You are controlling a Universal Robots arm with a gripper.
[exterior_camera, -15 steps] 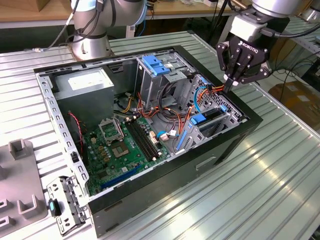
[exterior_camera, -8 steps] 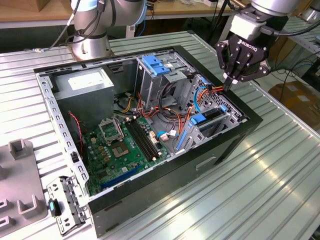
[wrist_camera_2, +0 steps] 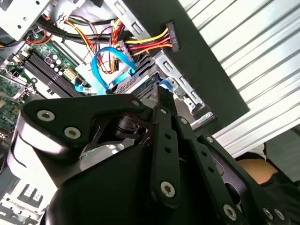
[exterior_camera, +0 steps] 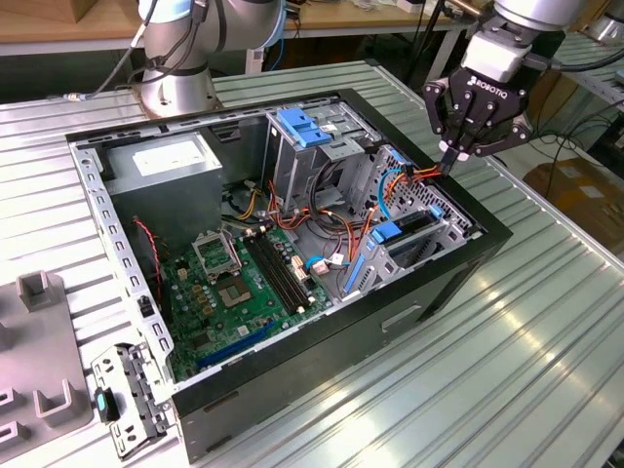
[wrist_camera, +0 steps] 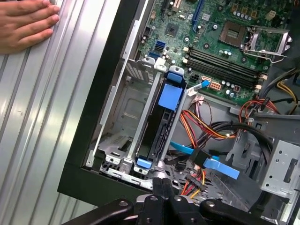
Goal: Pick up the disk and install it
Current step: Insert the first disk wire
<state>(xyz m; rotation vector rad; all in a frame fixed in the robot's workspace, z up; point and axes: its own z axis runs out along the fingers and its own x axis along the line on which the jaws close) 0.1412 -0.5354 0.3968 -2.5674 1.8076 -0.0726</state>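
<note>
The disk [wrist_camera: 155, 131] is sitting on edge in a slot of the metal drive cage [wrist_camera: 119, 110], blue rail tabs showing at both ends, right in the front corner of the open computer case [exterior_camera: 468, 263]. Just above it hangs the gripper [exterior_camera: 451, 159], pointing straight down from the exterior view's upper right, wrist upright over the case wall. The fingers [wrist_camera_2: 164, 112] are clenched together and nothing shows between them. Their tips hover close to the red, yellow and orange power cables [wrist_camera_2: 150, 44], apart from the disk itself. A looped blue data cable [wrist_camera_2: 101, 70] lies beside the cage, with the green motherboard [exterior_camera: 244, 283] beyond. Out on the ribbed counter [exterior_camera: 507, 370], a person's hand [wrist_camera: 26, 23] rests flat, well clear of the case.
</note>
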